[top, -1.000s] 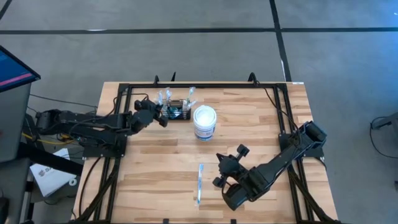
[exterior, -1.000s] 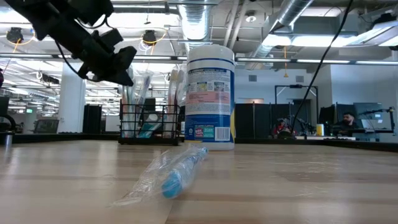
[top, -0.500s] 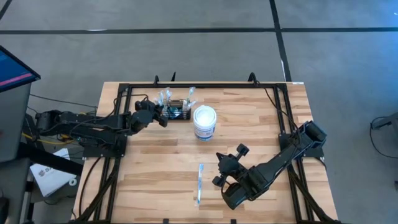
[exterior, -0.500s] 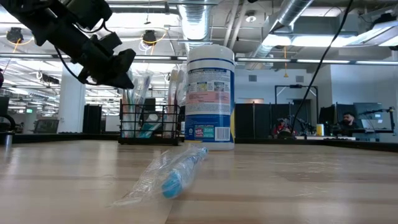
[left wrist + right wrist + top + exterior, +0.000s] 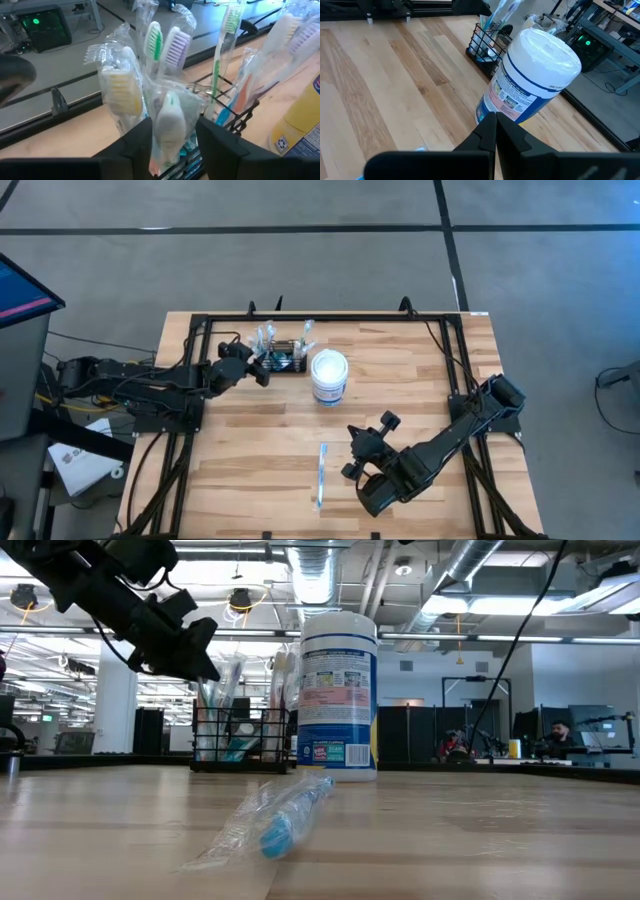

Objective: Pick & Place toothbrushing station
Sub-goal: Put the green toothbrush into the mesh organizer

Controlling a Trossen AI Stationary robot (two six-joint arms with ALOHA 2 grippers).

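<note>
The toothbrushing station [image 5: 283,359], a low black wire-mesh rack, stands near the far edge of the tabletop [image 5: 400,390], left of its middle, and is stuffed with plastic-wrapped toothbrushes [image 5: 160,40] standing upright and fanning outward. Just beside it on the right stands a round white lidded tub [image 5: 329,376] with a blue band and a printed label; from above the two look close together, but whether they touch cannot be told.

The left claw [image 5: 257,366] is at the rack's left end, above it. In the left wrist view its two dark fingers [image 5: 141,142] are spread, with one wrapped toothbrush [image 5: 170,122] standing in the gap between them; the pads do not visibly press on it. In the low view this claw [image 5: 190,650] hangs over the left part of the rack [image 5: 243,738], among the toothbrush tops.

The right claw [image 5: 365,448] is over the near half of the tabletop, right of the middle, well apart from the rack. Its fingers [image 5: 495,135] are pressed together on nothing, pointing toward the tub [image 5: 530,75].

One more wrapped toothbrush [image 5: 320,476] lies flat on the tabletop toward the near edge, just left of the right claw.
</note>
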